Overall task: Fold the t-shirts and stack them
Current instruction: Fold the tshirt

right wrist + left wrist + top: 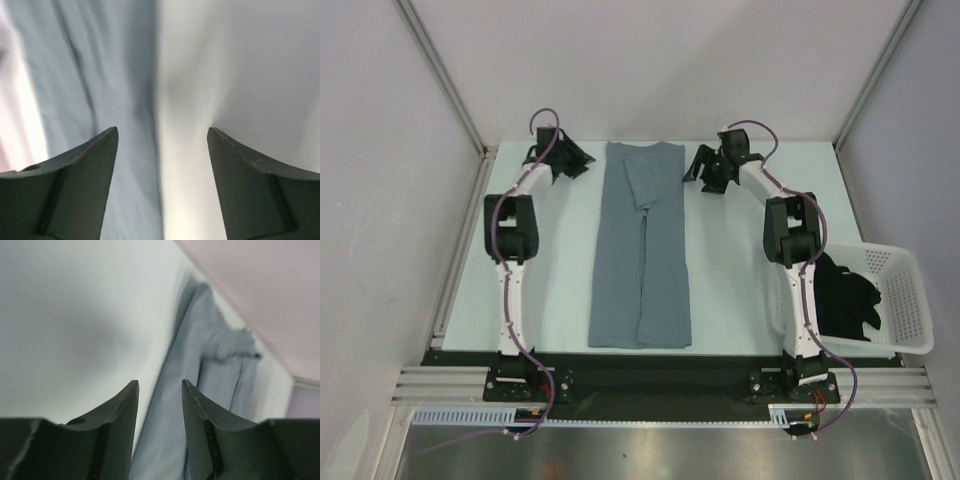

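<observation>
The slate grey-blue t-shirt (642,250) lies flat in the middle of the counter (550,280), folded lengthwise into a long narrow strip, with its collar end toward the far wall and its hem toward the arm bases. A sleeve is turned in over the upper part, and a fold line runs down its length. The left gripper (160,382) hovers just beside the shirt's far left corner, its fingers parted by only a narrow gap with nothing between them. The right gripper (162,129) hovers just off the far right corner, over the shirt's edge, spread wide and empty. The black t-shirt (845,295) sits crumpled in the white lattice basket (912,300) at the right edge of the counter, beside the right arm.
</observation>
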Controlling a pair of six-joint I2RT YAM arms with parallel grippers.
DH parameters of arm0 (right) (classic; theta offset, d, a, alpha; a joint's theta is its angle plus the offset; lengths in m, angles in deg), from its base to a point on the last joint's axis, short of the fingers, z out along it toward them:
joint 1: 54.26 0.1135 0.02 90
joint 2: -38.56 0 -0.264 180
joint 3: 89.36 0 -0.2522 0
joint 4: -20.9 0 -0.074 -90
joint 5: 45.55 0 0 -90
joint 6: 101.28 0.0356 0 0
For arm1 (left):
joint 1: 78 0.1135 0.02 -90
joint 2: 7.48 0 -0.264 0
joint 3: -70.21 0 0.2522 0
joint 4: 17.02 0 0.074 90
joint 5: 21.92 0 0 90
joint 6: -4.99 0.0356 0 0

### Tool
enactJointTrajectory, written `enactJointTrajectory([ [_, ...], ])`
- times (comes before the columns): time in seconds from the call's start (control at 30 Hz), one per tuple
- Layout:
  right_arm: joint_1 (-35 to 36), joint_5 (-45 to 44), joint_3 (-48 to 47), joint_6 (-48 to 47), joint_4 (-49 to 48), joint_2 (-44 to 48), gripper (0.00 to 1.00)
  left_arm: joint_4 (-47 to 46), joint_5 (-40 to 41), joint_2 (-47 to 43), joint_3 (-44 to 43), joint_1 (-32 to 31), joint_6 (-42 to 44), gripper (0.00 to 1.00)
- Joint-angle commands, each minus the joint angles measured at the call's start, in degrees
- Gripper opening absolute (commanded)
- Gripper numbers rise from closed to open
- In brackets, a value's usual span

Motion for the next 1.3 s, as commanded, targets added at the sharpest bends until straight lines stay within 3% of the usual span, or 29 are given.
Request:
enactJointTrajectory([
  [0.0, -1.24, -5.47, -2.33, -9.98, 22.75, 10.08, 0.78, 14.62, 6.0, -23.91, 11.55, 1.86, 18.12, 0.45],
  [0.13, -0.46, -13.55, 8.01, -13.86, 31.56, 20.96, 0.82, 16.33, 8.47, -45.54, 37.9, 0.55, 23.23, 0.46],
  [0.17, -0.19, -13.39, 17.61, -14.04, 30.08, 24.05, 0.82, 15.63, 7.95, -50.19, 48.48, -0.07, 23.41, 0.46],
  [0.2, -0.1, -12.7, 22.5, -12.99, 28.68, 27.04, 0.83, 14.32, 7.16, -57.02, 53.46, -0.85, 23.42, 0.46],
  [0.37, 5.07, -4.18, 47.21, -11.93, 21.39, 47.53, 0.86, 19.13, 2.94, -72.63, 75.6, -8.15, 22.11, 0.47],
  [0.47, 9.19, 1.1, 59.7, -10.27, 19.09, 56.21, 0.86, 20.19, 3.99, -81.77, 84.59, -13.24, 18.15, 0.54],
  [0.6, 14.3, 6.73, 73.59, -3.16, 12.15, 65.97, 0.85, 24.75, 8.2, -89.16, 91.47, -18.78, 11.73, 0.56],
  [0.7, 17.03, 9.53, 81.68, 6.15, 5.83, 70.82, 0.81, 30.19, 10.93, -93.38, 93.76, -19.32, 9.18, 0.54],
  [0.87, 20.81, 6.3, 92.13, 15.83, -2.43, 75.5, 0.72, 26.36, 7.52, -97.96, 100.86, -19.41, 5.41, 0.49],
  [1.1, 22.04, 9.28, 100.41, 22.34, -17.9, 72.08, 0.52, 22.22, 5.48, -96.64, 108.35, -21.34, 0.39, 0.46],
  [1.27, 25.47, 8.06, 99.8, 24.37, -22.75, 66.54, 0.52, 20.97, 6.88, -98.05, 111.08, -21.95, -0.31, 0.46],
])
